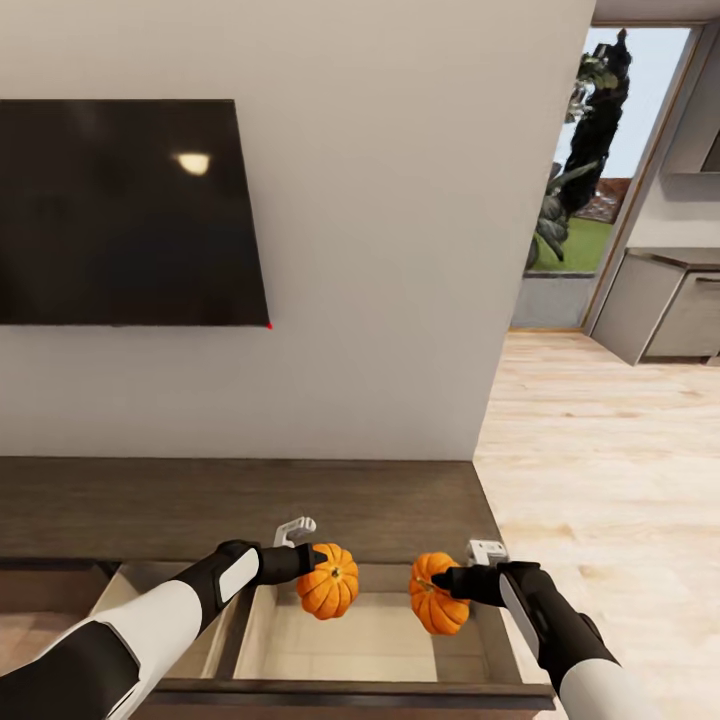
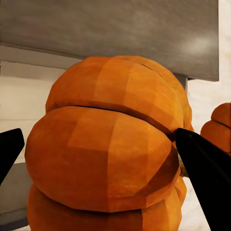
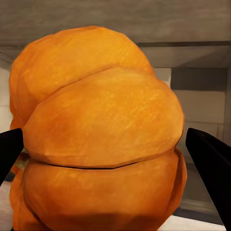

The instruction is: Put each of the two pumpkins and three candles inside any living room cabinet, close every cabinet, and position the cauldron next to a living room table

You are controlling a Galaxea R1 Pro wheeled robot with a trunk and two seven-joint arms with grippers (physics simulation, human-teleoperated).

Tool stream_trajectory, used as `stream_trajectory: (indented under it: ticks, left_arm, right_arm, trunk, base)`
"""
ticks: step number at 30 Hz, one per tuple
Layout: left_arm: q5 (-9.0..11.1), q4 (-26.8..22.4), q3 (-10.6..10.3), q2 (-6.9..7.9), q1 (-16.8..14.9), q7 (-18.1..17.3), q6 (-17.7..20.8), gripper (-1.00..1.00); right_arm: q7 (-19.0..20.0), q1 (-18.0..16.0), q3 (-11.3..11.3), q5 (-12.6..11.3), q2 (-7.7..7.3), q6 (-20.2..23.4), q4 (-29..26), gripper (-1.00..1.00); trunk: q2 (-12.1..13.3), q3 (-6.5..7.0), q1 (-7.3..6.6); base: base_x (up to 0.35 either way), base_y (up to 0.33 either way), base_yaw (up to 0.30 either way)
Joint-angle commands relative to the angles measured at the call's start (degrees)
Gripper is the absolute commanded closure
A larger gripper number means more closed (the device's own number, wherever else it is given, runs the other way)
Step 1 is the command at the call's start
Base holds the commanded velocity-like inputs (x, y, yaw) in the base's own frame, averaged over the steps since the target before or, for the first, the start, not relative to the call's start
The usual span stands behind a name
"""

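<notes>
Low in the head view, both arms reach over the open drawer of the dark wooden cabinet (image 1: 240,505). The left gripper (image 1: 312,560) has its jaws spread just wide enough to pinch the left pumpkin (image 1: 328,582), black fingers (image 2: 204,168) pressed against its ribs. Just right of centre, the right gripper (image 1: 455,580) pinches the right pumpkin (image 1: 436,594) likewise, both hanging above the pale drawer interior (image 1: 350,640).

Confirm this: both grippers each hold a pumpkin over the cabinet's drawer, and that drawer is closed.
Not quite. The drawer is open: the head view shows its pale inside below the two pumpkins. The rest holds: the left gripper grips the left pumpkin and the right gripper grips the right pumpkin over the cabinet.
</notes>
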Motion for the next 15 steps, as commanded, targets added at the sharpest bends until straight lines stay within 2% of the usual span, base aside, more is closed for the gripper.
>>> stream_trajectory:
  ticks: [1, 15]
  left_arm:
    - [0.1, 0.0, 0.1, 0.00, 0.0, 0.0, 0.0, 1.00]
    - [0.0, 0.1, 0.1, 0.08, 0.0, 0.0, 0.0, 1.00]
  right_arm:
    - [0.0, 0.0, 0.0, -0.1, 0.07, -0.3, 0.3, 1.00]
    - [0.2, 0.0, 0.0, -0.2, -0.17, -0.5, 0.5, 1.00]
  trunk:
    - [-0.4, -0.18, 0.23]
    - [-6.0, -2.69, 3.30]
  base:
    - [0.000, 0.000, 0.000]
    - [0.000, 0.000, 0.000]
